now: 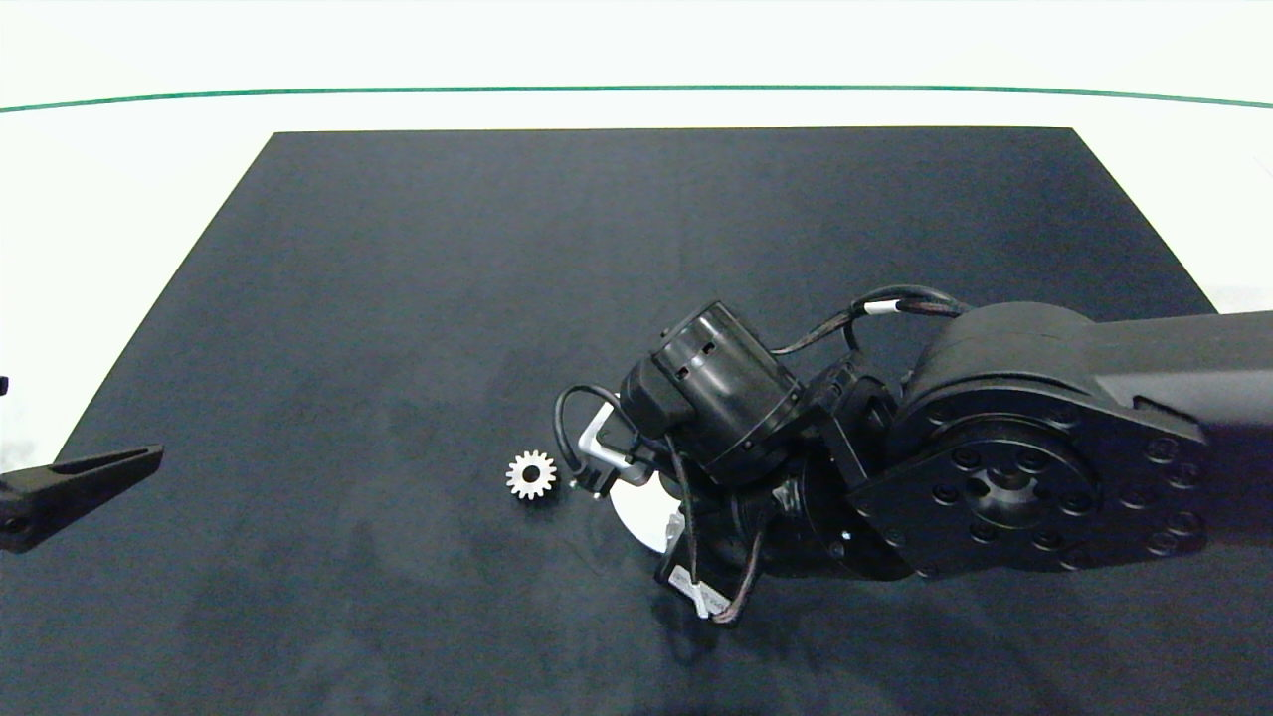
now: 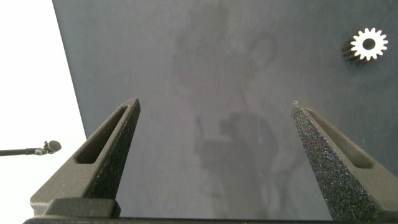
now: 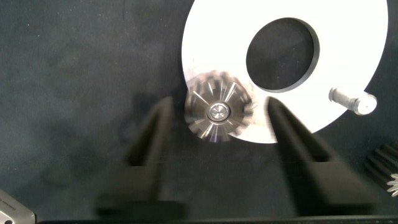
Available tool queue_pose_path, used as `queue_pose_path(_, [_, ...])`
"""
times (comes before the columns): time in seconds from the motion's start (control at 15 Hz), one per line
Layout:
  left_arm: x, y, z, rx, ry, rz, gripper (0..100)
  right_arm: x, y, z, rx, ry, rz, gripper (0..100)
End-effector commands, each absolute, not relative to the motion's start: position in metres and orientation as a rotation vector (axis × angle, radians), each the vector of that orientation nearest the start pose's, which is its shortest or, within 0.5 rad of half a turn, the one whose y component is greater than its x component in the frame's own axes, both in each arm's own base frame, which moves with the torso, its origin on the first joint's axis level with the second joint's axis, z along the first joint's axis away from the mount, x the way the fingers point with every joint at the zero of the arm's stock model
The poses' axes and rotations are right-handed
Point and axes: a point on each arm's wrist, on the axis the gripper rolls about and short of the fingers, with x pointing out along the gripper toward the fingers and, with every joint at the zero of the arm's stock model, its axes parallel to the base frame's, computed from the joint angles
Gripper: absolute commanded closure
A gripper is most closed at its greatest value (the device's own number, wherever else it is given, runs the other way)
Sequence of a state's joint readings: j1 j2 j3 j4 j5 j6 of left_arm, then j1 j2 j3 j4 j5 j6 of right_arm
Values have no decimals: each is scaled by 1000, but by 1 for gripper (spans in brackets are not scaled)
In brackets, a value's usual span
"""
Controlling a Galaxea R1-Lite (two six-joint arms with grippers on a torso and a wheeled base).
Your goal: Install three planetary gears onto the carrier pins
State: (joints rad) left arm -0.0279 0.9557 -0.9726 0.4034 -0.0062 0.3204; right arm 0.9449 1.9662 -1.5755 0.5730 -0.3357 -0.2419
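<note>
Right gripper [image 3: 217, 134] hovers over the white disc [image 3: 348, 68], fingers apart around a gear [image 3: 216, 113] sitting on a pin, so I judge my next move is fetching the loose gear [image 1: 531, 474] from the mat beside the disc.

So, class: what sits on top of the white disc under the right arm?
On the white disc, one gear sits on a pin between the open right gripper fingers. One bare pin stands near the rim. Any third pin lies outside the wrist view, and the arm covers it from above.
</note>
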Motion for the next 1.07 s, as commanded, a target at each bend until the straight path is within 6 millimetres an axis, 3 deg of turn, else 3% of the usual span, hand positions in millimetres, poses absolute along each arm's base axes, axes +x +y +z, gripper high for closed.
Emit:
queue_pose_path(0.07, [92, -2, 287, 321, 365, -87, 0, 216, 287, 202, -779, 726, 710, 0])
queue_pose_path(0.33, [81, -1, 293, 324, 317, -74, 0, 202, 254, 250, -665, 640, 766, 0])
queue_pose_path(0.47, [80, -1, 294, 328, 313, -74, 0, 194, 218, 273, -645, 651, 710, 0])
queue_pose_path(0.67, [81, -1, 293, 327, 321, -69, 0, 178, 146, 297, -569, 632, 533, 0])
queue_pose_path(0.87, [82, -1, 293, 328, 326, -71, 0, 192, 103, 284, -489, 707, 391, 0])
queue_pose_path(1.07, [82, -1, 292, 328, 327, -73, 0, 214, 105, 253, -430, 679, 420, 0])
